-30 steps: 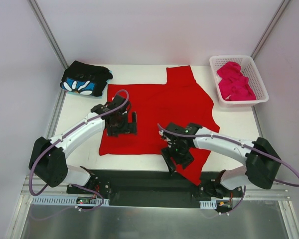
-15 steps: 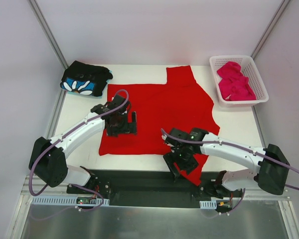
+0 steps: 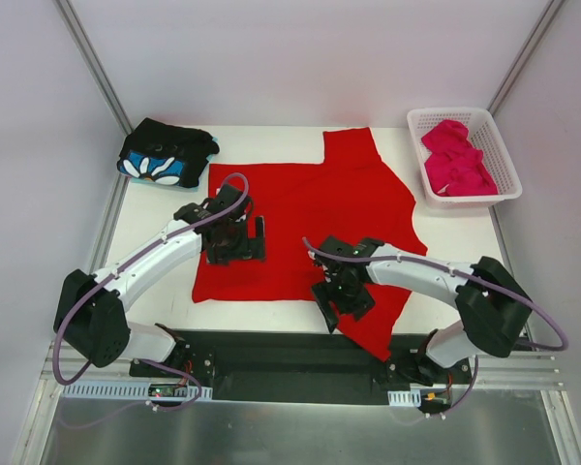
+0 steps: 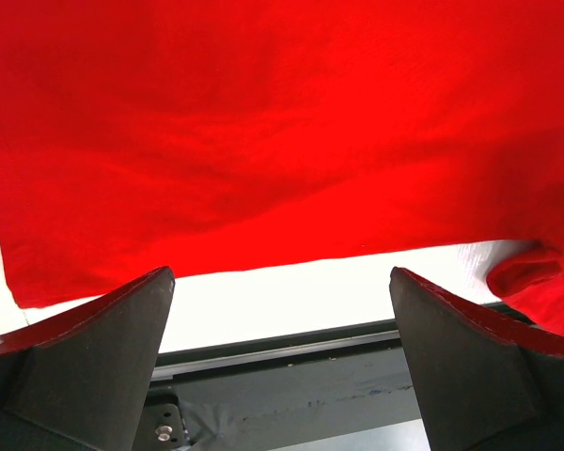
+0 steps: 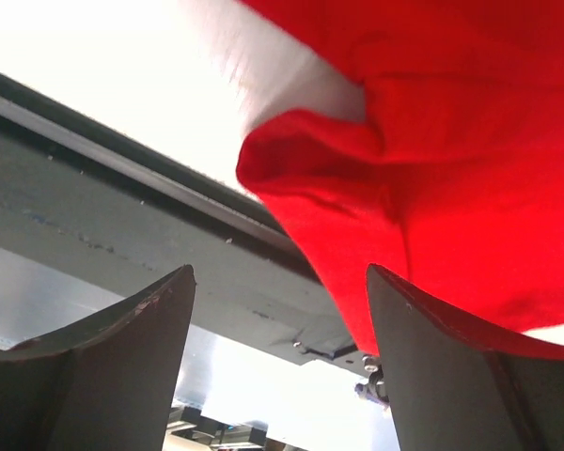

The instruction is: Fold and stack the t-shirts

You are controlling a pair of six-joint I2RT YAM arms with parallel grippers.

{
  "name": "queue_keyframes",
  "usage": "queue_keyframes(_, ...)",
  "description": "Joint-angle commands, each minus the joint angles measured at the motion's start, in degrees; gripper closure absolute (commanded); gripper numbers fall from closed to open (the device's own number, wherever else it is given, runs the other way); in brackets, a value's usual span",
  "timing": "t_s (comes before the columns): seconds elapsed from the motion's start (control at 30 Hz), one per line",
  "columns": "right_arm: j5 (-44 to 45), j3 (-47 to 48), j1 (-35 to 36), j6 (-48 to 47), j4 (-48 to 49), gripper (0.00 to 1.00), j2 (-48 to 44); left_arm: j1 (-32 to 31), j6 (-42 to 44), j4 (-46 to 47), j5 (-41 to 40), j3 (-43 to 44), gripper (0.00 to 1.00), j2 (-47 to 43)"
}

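Red shirt (image 3: 310,208): spread flat across the middle of the table (image 3: 155,228), one sleeve toward the far edge, the other draped over the near edge onto the black rail (image 3: 271,354)
Black shirt (image 3: 165,155): a folded bundle, flower print showing, at the far left corner, just apart from the red shirt
Pink shirt (image 3: 457,160): crumpled inside the basket (image 3: 508,184) at the far right
Left gripper (image 3: 235,254): low over the red shirt's left part, jaws spread wide, nothing between them
Right gripper (image 3: 341,295): at the red shirt's near hem beside the draped sleeve, jaws well apart, gripping nothing; bunched red cloth lies just beyond its fingers
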Motion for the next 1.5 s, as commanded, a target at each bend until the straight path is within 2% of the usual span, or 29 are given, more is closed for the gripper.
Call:
queue_keyframes(0.0,-0.99,-0.13,-2.49,-4.84,3.54,0.23,2.98,-0.47,-0.17,-0.57,-0.58,1.27,0.01,0.31)
queue_keyframes(0.4,-2.04,1.19,-8.91,-10.38,3.19,0.22,6.33,-0.47,0.18,-0.92,-0.58,2.23,0.01,2.07)
queue_keyframes(0.83,-6.70,-1.88,-6.45,-8.36,6.27,0.23,7.39,-0.47,-0.25,-1.01,-0.40,2.15,0.01,2.51)
queue_keyframes(1.07,-6.53,-3.56,-3.99,-5.20,6.09,0.23,5.10,-0.47,-0.52,-1.01,-0.31,1.97,0.01,2.33)
queue_keyframes(1.47,-5.30,-1.27,-2.94,-5.37,2.75,0.22,3.96,-0.47,-0.61,-0.93,-0.22,1.97,0.01,2.33)
